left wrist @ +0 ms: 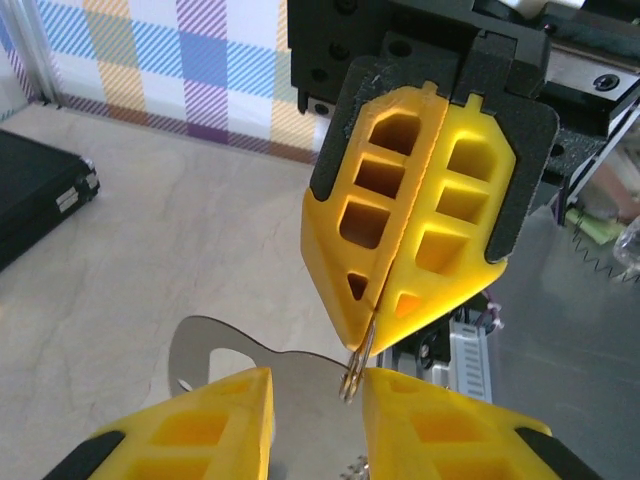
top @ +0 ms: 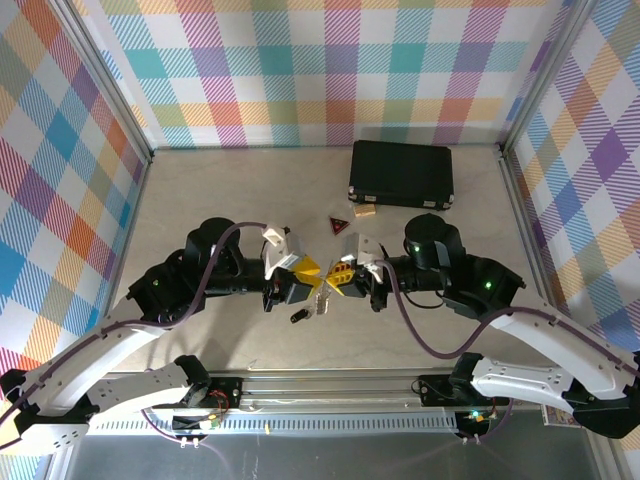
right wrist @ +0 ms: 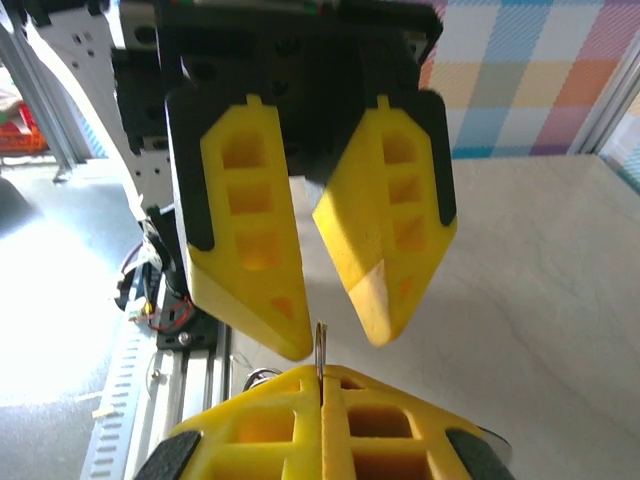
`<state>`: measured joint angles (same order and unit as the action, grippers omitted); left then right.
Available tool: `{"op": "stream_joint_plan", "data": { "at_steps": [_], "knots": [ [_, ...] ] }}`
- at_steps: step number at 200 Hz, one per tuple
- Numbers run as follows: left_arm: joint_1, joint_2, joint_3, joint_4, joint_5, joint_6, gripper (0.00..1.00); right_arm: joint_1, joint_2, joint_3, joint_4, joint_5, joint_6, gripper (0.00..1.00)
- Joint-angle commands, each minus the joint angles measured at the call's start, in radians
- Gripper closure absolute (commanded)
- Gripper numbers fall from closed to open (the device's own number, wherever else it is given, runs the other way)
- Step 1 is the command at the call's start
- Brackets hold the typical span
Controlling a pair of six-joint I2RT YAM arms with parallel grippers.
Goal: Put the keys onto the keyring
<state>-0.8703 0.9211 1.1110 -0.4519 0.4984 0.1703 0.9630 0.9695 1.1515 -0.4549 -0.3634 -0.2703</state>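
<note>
Keyring (left wrist: 215, 345), one; key (top: 297, 317), seemingly one.

A red-and-black triangular tag (top: 339, 225) lies flat on the pale marbled table (top: 200, 190), just past the right pincer (top: 338, 284) on its far side. A small tan block (top: 364, 211) sits a little farther out, beside the tag but apart from it. Behind the block lies a closed black rectangular case (top: 401, 174), touching the block or nearly so, well away from the left pincer (top: 316, 284) and off to its right. Plaid walls (top: 300, 70) in pastel colours close in the table beyond the case and on either side of both pincers.
</note>
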Motion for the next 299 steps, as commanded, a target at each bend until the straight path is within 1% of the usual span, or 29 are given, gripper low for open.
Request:
{"op": "stream_joint_plan", "data": {
  "at_steps": [1,33,56,83,120,165,221,234,244,277,299],
  "knots": [
    [-0.015,-0.027,-0.013,0.099,0.039,-0.053,0.71,0.002,-0.028,-0.019,0.11,-0.054,0.041,1.0],
    [-0.015,-0.032,-0.01,0.122,0.055,-0.065,0.71,0.002,-0.021,-0.02,0.126,-0.076,0.046,1.0],
    [-0.015,-0.031,-0.013,0.151,0.066,-0.078,0.74,0.0,-0.02,-0.017,0.13,-0.082,0.048,1.0],
    [-0.015,-0.027,-0.017,0.157,0.069,-0.075,0.76,0.0,-0.022,-0.016,0.133,-0.091,0.051,1.0],
    [-0.015,-0.026,-0.011,0.159,0.072,-0.074,0.85,-0.001,-0.023,-0.019,0.14,-0.097,0.052,1.0],
    [-0.015,-0.028,-0.016,0.163,0.071,-0.069,1.0,-0.007,-0.02,-0.021,0.151,-0.123,0.063,1.0],
    [-0.015,-0.037,-0.004,0.101,0.034,-0.024,1.0,-0.012,-0.021,-0.01,0.123,-0.141,0.053,1.0],
    [-0.015,-0.036,-0.002,0.087,0.032,-0.016,0.89,-0.013,-0.021,-0.007,0.116,-0.141,0.052,1.0],
    [-0.015,-0.037,-0.002,0.078,0.031,-0.011,0.87,-0.015,-0.02,-0.006,0.114,-0.141,0.051,1.0],
    [-0.015,-0.033,0.001,0.068,0.031,-0.006,0.88,-0.016,-0.02,-0.006,0.117,-0.146,0.054,1.0],
    [-0.015,-0.036,0.0,0.071,0.031,-0.005,0.95,-0.017,-0.019,-0.006,0.119,-0.153,0.054,1.0]
  ]
}}
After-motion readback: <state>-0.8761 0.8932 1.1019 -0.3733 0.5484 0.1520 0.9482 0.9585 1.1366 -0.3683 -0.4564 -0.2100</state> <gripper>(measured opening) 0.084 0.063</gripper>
